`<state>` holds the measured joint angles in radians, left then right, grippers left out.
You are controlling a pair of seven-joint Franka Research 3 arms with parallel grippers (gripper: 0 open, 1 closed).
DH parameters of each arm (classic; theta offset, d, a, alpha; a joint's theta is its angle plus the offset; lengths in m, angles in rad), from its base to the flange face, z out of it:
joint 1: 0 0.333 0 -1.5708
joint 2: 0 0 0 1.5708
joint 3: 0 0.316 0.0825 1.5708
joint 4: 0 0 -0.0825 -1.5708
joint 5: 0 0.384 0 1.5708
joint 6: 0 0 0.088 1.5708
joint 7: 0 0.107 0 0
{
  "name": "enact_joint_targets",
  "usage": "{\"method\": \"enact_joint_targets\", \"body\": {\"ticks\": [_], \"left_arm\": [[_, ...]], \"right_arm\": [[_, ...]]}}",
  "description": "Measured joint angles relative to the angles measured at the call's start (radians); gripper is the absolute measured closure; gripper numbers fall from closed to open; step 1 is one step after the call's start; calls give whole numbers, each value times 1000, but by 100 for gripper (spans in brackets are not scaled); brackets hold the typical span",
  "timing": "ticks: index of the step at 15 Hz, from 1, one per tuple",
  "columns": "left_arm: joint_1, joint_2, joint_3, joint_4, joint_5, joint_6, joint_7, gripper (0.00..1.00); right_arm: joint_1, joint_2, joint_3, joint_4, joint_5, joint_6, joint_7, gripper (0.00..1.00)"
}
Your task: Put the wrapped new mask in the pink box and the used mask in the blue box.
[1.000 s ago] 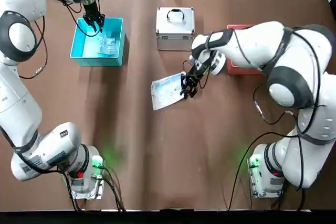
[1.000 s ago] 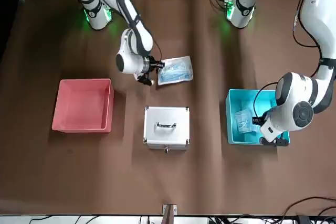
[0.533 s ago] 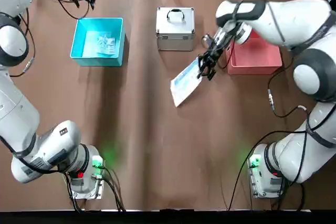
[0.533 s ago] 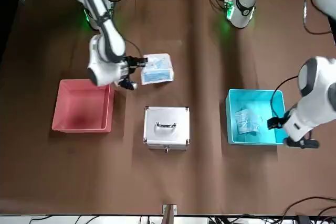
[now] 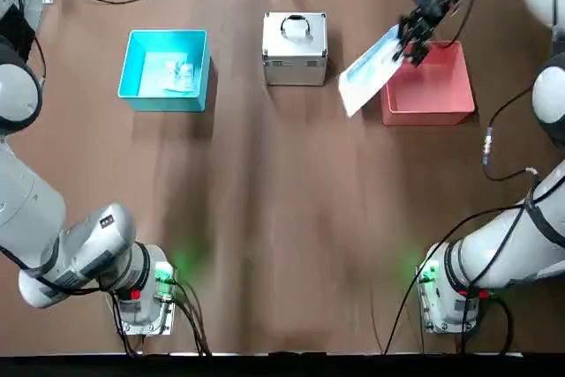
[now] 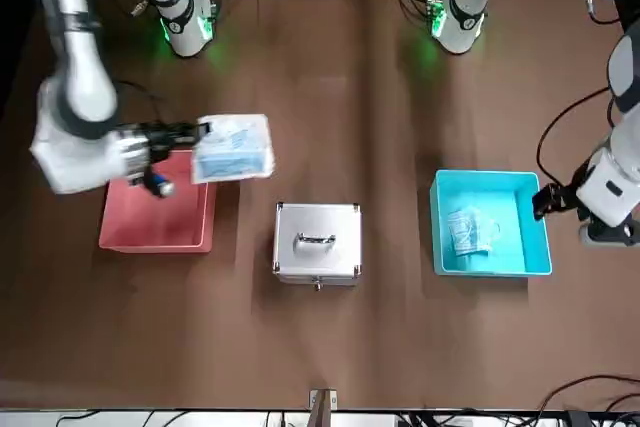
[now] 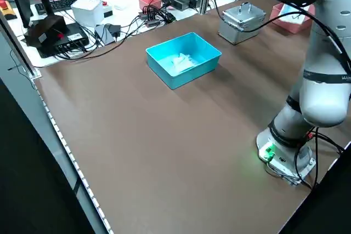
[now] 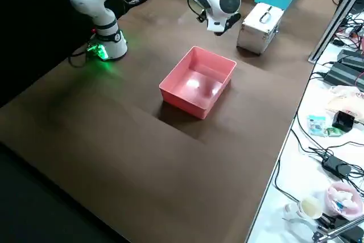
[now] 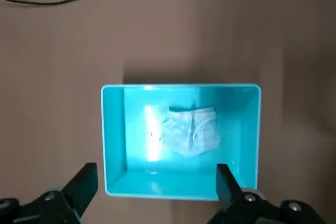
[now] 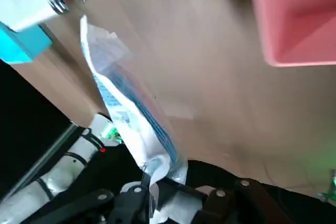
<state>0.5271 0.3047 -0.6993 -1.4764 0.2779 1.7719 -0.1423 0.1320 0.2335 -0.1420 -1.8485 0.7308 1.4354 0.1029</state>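
Used mask (image 9: 191, 130) lies in blue box (image 5: 132, 86); left gripper (image 9: 157, 203) beside box, jaws wide, empty. Right gripper (image 5: 413, 26) pinches wrapped mask (image 5: 371, 68) by one end over pink box (image 5: 428, 114) edge. Next move, likely: carry packet fully over box, lower, release.

Motion-blurred in the front view: right gripper (image 6: 205, 134) and wrapped new mask (image 6: 233, 148). Cut off at the right edge there: left arm. Packet print unreadable in every view.
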Motion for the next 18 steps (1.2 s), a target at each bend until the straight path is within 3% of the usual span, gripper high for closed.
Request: {"method": "enact_joint_targets", "body": {"ticks": [4, 9, 13, 18], "left_arm": [[-1, -52, -16, 8, -62, -115, 0, 0], [4, -64, -14, 8, -125, -129, 0, 0], [31, -89, -13, 9, -167, -129, -2, 0], [51, -97, -2, 17, -176, -128, -8, 0]], "right_arm": [[-190, 32, 0, 105, -88, -66, -113, 98], [-343, 168, 0, 197, -152, -65, -300, 98], [-402, 280, 1, 237, -154, -65, -369, 98], [-402, 372, 11, 247, -154, -60, -375, 98]]}}
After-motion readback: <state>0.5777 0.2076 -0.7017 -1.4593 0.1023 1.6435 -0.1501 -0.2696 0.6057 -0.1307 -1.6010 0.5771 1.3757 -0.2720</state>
